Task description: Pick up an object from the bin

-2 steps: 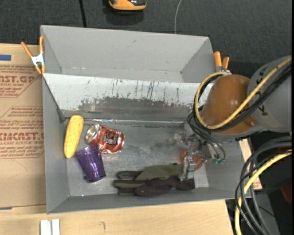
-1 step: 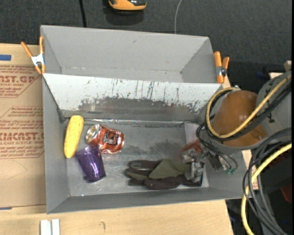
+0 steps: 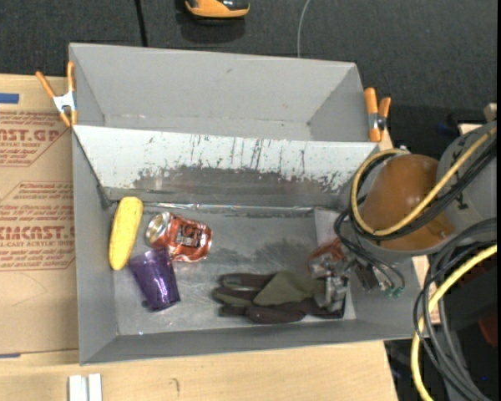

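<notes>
At the lower right of the bin (image 3: 217, 90), the gripper (image 3: 332, 286) is low at the right end of the dark glove (image 3: 271, 297); whether it is spread or pinching, I cannot tell. A clean lift probably needs a full bite of bunched cloth. Left to right, one each: yellow corn cob (image 3: 125, 230), purple cup (image 3: 154, 278), crushed orange can (image 3: 182, 237), glove.

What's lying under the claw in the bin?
A dark glove with an olive patch lies below the claw. The claw covers its right end, so that part is hidden.
</notes>
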Controlling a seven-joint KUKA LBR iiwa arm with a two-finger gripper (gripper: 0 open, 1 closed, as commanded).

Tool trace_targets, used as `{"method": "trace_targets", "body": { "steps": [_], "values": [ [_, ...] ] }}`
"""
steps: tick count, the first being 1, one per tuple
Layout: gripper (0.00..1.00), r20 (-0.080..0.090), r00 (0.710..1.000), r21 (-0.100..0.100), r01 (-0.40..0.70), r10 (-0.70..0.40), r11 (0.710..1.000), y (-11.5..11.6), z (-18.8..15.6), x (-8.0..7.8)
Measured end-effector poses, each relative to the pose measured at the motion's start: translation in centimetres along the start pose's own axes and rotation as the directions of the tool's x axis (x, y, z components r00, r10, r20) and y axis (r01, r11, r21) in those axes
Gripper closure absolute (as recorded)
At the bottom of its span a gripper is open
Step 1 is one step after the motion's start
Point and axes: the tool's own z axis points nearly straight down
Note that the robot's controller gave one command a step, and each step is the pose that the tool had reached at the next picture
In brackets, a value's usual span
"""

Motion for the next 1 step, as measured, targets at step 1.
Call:
{"method": "trace_targets", "body": {
  "steps": [1],
  "values": [
    [1.0,-0.005,1.0,-0.002,0.009,-0.009,1.0,-0.37,-4.9,0.01]
  ]
}}
